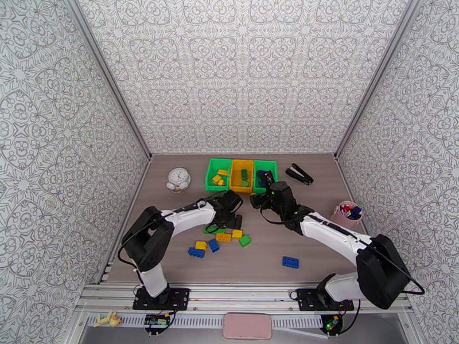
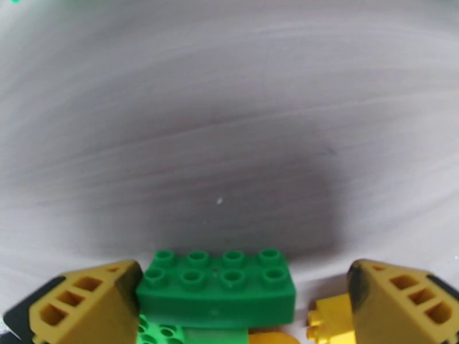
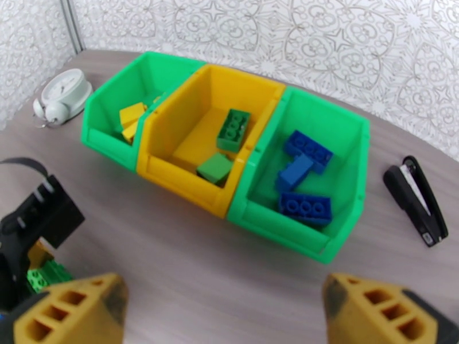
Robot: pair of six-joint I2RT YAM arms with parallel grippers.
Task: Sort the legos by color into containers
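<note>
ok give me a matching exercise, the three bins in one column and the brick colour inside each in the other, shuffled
Column one:
1. green bin nearest the clock (clock)
2. yellow bin
3. green bin nearest the stapler (stapler)

Column two:
a. blue bricks
b. yellow bricks
c. green bricks

Pairs: 1-b, 2-c, 3-a

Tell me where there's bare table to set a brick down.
Bare table lies between the brick pile and the lone blue brick, and between the stapler and the cup. It is crowded before the bins, where the left gripper and right gripper hang, and at the pile.
</note>
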